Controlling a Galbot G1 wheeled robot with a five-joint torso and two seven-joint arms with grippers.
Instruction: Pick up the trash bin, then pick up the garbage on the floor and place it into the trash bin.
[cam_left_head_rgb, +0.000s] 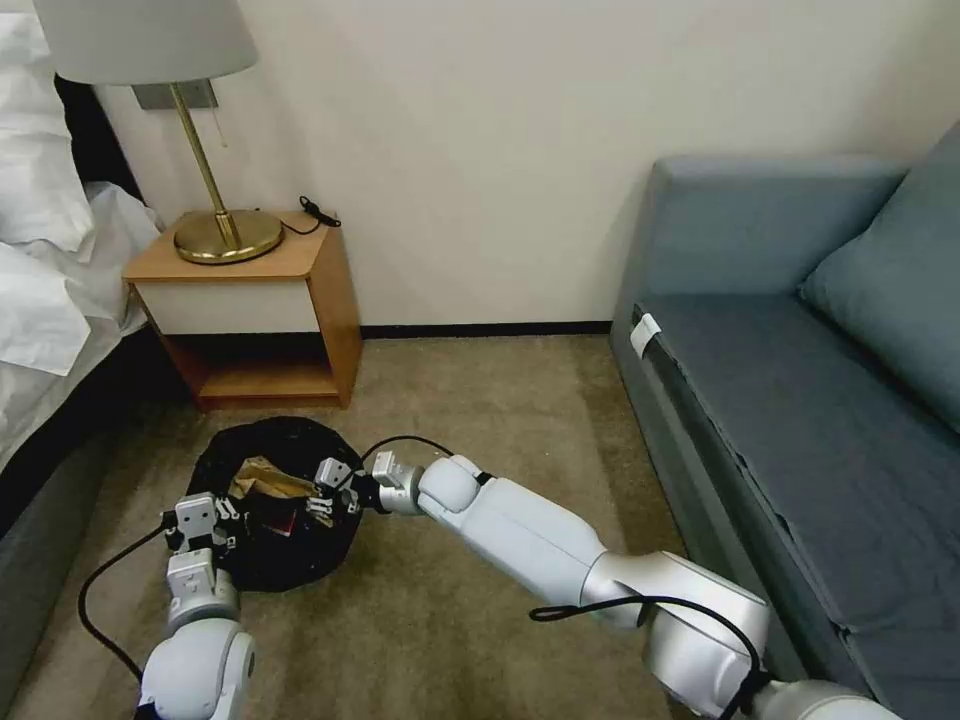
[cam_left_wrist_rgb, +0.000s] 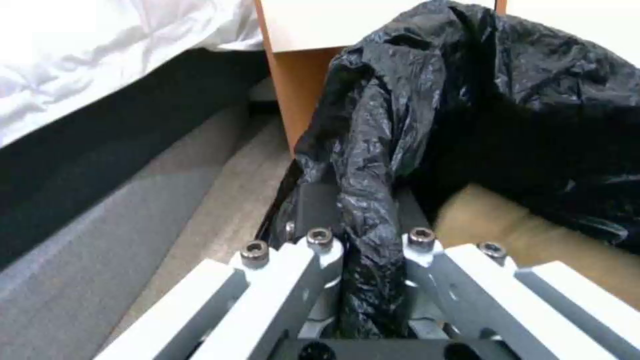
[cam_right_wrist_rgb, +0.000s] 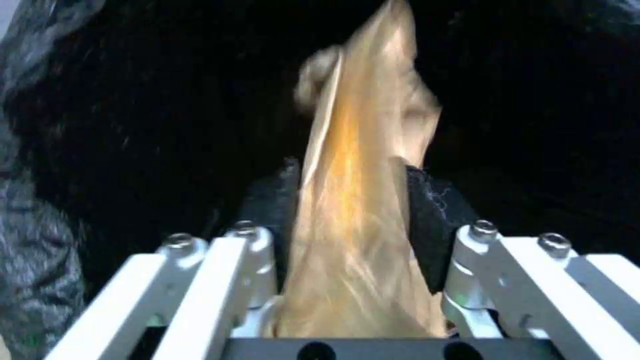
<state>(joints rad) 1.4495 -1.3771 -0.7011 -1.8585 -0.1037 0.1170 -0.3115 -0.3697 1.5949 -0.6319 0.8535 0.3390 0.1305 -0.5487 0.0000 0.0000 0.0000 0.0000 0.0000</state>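
Note:
The trash bin (cam_left_head_rgb: 285, 436) stands on the carpet in front of the nightstand, its black bag (cam_left_wrist_rgb: 467, 100) draped over the rim. My left gripper (cam_left_head_rgb: 226, 514) is shut on the bin's near-left rim, and the left wrist view shows the bag's plastic pinched between the left gripper's (cam_left_wrist_rgb: 370, 240) fingers. My right gripper (cam_left_head_rgb: 320, 492) reaches over the bin's mouth from the right, opening to let go of a piece of garbage, the tan crumpled paper packet (cam_left_head_rgb: 262, 478) (cam_right_wrist_rgb: 360, 165), which hangs inside the dark bag. A red-and-white wrapper (cam_left_head_rgb: 282, 521) lies inside the bin.
A wooden nightstand (cam_left_head_rgb: 250, 300) with a brass lamp (cam_left_head_rgb: 225, 238) stands just behind the bin. The bed (cam_left_head_rgb: 40, 300) runs along the left. A blue-grey sofa (cam_left_head_rgb: 800, 400) fills the right. Open carpet (cam_left_head_rgb: 490, 420) lies between them.

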